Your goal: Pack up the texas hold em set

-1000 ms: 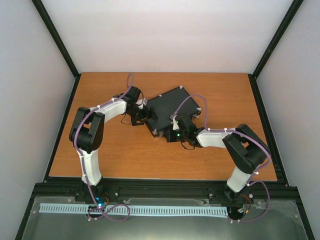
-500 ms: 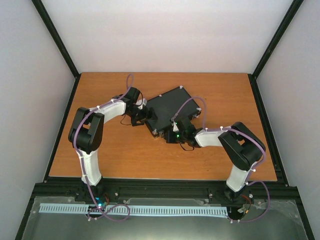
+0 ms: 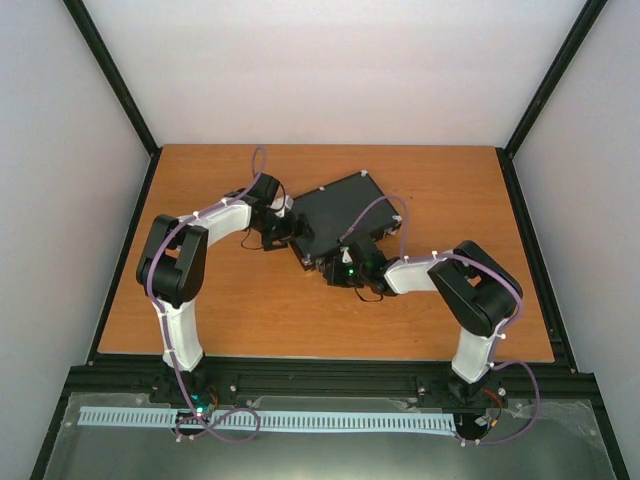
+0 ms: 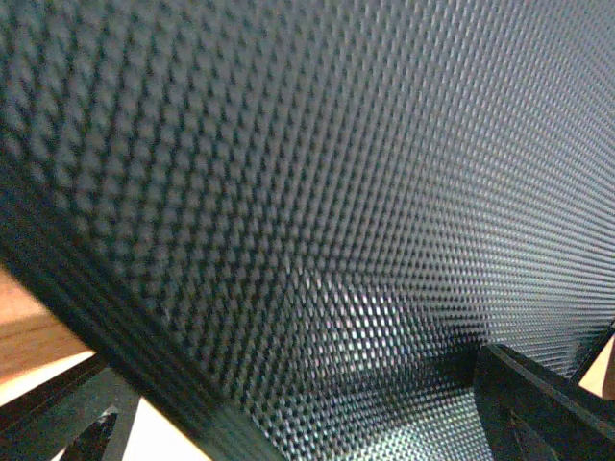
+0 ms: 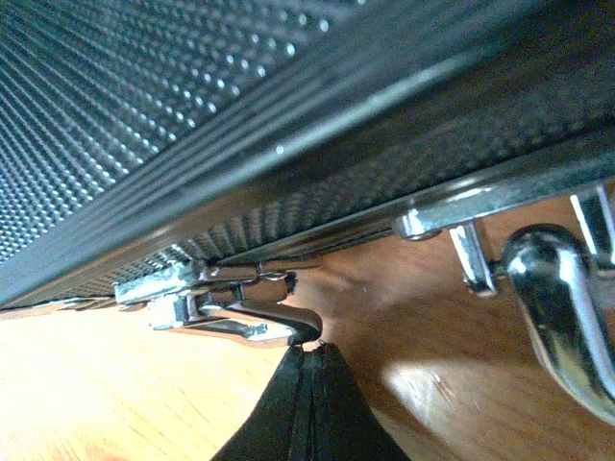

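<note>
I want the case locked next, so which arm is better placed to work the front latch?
Right, most likely. The right arm has its shut jaws just below the silver latch on the case's front edge, beside the handle. The left arm's open jaws sit at the case's side, away from it.

The case (image 4: pixel 317 192) is showing dimpled matt black skin; its latch (image 5: pixel 216 305) and handle (image 5: pixel 560 298) are gleaming as polished metal.

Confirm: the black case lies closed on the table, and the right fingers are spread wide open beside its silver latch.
Not quite: the right wrist view shows the right fingers pressed shut, not spread. The black case does lie closed on the table, the fingers beside its silver latch.
</note>
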Robot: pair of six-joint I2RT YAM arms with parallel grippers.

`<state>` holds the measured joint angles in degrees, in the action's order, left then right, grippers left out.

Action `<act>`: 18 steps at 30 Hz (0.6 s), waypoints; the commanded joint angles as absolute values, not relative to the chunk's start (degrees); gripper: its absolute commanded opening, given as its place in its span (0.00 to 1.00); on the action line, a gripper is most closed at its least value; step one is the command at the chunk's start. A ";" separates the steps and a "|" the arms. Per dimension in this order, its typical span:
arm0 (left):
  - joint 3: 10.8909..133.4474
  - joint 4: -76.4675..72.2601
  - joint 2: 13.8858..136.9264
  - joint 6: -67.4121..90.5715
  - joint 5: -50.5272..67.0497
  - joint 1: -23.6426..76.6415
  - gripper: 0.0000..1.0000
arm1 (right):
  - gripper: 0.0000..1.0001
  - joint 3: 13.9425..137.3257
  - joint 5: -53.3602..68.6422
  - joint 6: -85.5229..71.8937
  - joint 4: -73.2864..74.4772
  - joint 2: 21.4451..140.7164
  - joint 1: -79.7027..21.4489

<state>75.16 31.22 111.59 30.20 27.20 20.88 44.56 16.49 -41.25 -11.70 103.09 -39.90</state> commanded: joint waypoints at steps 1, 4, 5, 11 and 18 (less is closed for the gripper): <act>72.83 35.74 112.23 28.39 26.25 21.53 0.96 | 0.03 47.37 9.19 -45.61 -16.64 107.48 -39.81; 72.31 35.62 111.92 28.41 26.37 21.53 0.96 | 0.03 48.01 7.00 -47.75 -16.06 108.81 -39.81; 72.09 35.65 111.76 28.44 26.39 21.49 0.96 | 0.03 48.61 6.43 -48.07 -15.22 109.36 -39.81; 71.17 35.96 111.10 27.98 26.13 21.53 0.95 | 0.03 50.80 5.59 -48.77 -11.54 111.70 -39.81; 75.21 37.65 109.73 27.27 24.80 18.88 0.96 | 0.03 46.13 9.26 -42.16 -12.35 105.89 -39.99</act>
<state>73.73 30.59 110.43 29.69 27.16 20.43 49.82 11.92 -45.41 -13.69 107.94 -40.84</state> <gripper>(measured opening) 0.952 0.033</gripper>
